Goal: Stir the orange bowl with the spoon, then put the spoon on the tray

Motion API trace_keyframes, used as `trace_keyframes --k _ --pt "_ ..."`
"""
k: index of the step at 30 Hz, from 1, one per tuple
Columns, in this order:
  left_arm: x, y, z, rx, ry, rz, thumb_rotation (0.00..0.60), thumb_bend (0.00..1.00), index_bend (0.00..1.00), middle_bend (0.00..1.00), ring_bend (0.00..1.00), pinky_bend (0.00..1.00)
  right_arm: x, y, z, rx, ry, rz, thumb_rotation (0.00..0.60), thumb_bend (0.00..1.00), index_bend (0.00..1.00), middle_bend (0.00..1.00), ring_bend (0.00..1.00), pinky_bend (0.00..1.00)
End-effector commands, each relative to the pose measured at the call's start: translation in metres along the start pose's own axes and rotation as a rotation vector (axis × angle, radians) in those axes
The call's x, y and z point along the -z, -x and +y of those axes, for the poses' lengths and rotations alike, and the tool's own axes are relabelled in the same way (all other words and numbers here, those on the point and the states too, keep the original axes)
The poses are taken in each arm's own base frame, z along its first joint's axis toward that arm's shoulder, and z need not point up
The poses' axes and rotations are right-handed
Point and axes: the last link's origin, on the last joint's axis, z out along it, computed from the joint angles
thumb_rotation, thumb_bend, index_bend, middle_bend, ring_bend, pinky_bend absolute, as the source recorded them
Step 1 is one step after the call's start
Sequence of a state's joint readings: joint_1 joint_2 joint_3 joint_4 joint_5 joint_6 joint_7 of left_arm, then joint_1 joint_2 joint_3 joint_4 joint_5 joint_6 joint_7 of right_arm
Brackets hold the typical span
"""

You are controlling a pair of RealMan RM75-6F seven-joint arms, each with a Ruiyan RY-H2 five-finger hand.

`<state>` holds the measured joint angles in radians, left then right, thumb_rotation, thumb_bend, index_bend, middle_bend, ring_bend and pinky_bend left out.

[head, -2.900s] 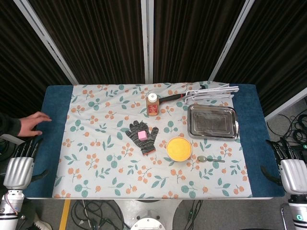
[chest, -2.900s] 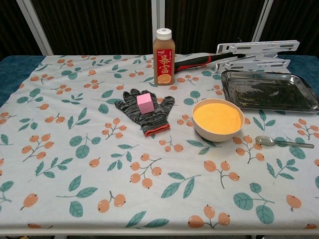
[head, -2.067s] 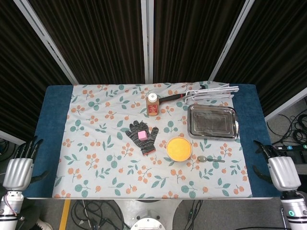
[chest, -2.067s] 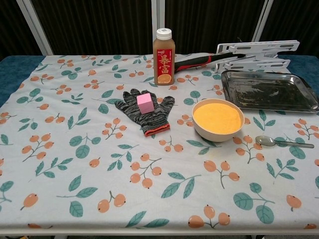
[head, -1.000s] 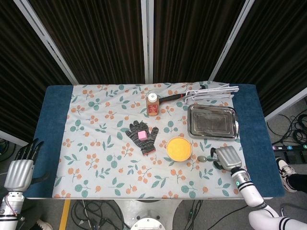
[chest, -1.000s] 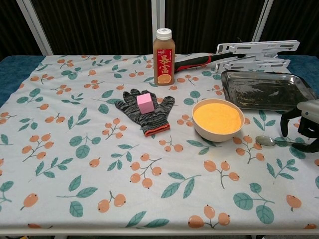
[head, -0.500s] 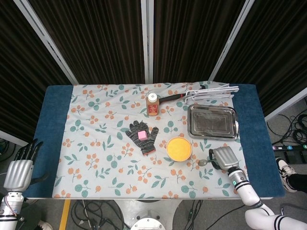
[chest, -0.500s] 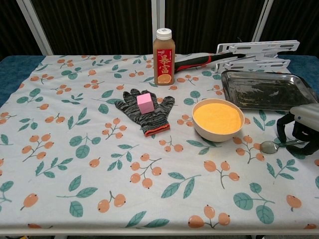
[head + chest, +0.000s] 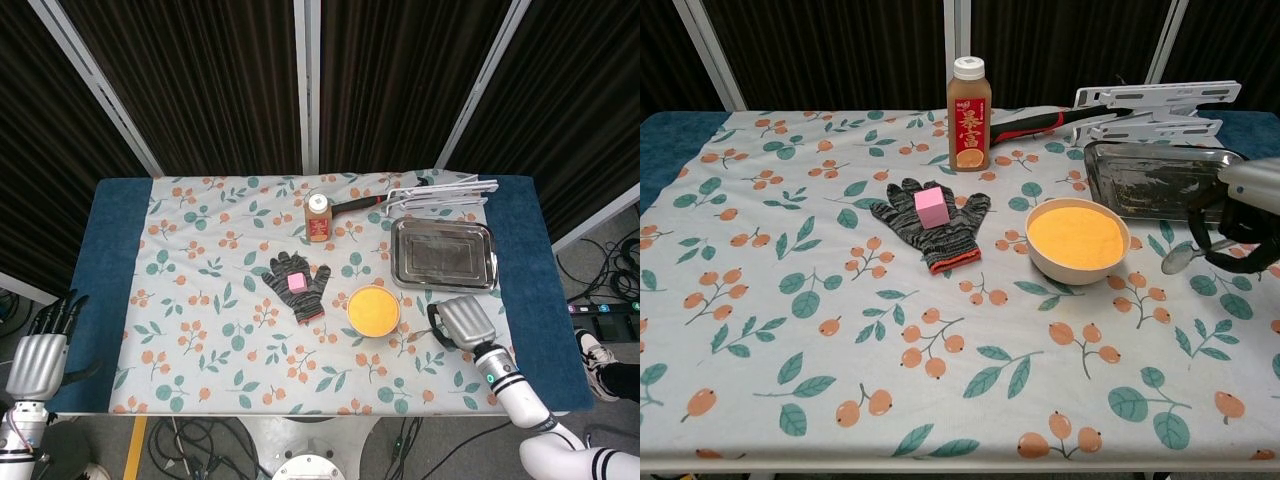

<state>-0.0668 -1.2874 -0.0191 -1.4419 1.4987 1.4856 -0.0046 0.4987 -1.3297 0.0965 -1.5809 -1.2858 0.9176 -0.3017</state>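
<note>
The right hand (image 9: 1247,222) holds a small metal spoon (image 9: 1181,256) above the floral cloth, beside the orange-filled cream bowl (image 9: 1077,240).

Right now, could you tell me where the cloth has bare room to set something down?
Free: the whole cloth left of the glove, and the near strip below the orange bowl. Crowded: the right side, around tray, bottle, and right hand lifting the spoon.

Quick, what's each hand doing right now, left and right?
Left hand: open, holding nothing, off the table's near left corner.
Right hand: holding the spoon, lifted off the cloth beside the orange bowl.
</note>
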Motion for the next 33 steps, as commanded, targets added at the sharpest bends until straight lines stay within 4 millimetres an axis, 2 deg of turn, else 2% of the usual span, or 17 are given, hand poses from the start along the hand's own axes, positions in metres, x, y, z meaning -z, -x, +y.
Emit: trace_keyframes --k 1,5,12,15,19,25,28,33 --pt "0.000 0.000 0.000 0.002 -0.001 0.000 0.600 0.04 0.10 0.10 0.10 0.13 -0.017 -0.033 -0.022 0.017 -0.063 0.002 0.600 0.33 0.62 0.95 0.94 1.00" --pt "0.001 0.001 -0.001 0.003 -0.001 -0.001 0.600 0.04 0.10 0.10 0.10 0.13 -0.042 -0.046 -0.048 0.023 -0.094 -0.022 0.600 0.33 0.63 0.95 0.94 1.00" --pt "0.002 0.002 -0.005 0.007 -0.014 -0.005 0.600 0.04 0.10 0.10 0.10 0.13 -0.074 -0.043 -0.068 0.075 -0.061 -0.071 0.600 0.33 0.62 0.95 0.94 1.00" --pt "0.003 0.003 -0.007 0.009 -0.020 -0.007 0.600 0.04 0.10 0.10 0.10 0.13 -0.078 -0.040 -0.072 0.094 -0.045 -0.085 0.600 0.33 0.59 0.95 0.94 1.00" --pt "0.003 0.004 -0.008 0.007 -0.025 -0.008 0.600 0.04 0.10 0.10 0.10 0.13 -0.083 -0.037 -0.077 0.109 -0.037 -0.090 0.600 0.33 0.48 0.95 0.94 1.00" --pt "0.003 0.004 -0.009 0.011 -0.025 -0.004 0.600 0.04 0.10 0.10 0.10 0.13 -0.084 -0.038 -0.080 0.126 -0.034 -0.088 0.600 0.25 0.31 0.95 0.94 1.00" --pt "0.003 0.004 -0.009 0.010 -0.024 -0.004 0.600 0.04 0.10 0.10 0.10 0.13 -0.082 -0.042 -0.079 0.144 -0.040 -0.056 0.600 0.23 0.30 0.95 0.94 1.00" --pt "0.002 0.004 -0.008 0.011 -0.019 -0.006 0.600 0.04 0.10 0.10 0.10 0.13 -0.078 -0.041 -0.078 0.201 -0.057 -0.030 0.600 0.23 0.38 0.95 0.94 1.00"
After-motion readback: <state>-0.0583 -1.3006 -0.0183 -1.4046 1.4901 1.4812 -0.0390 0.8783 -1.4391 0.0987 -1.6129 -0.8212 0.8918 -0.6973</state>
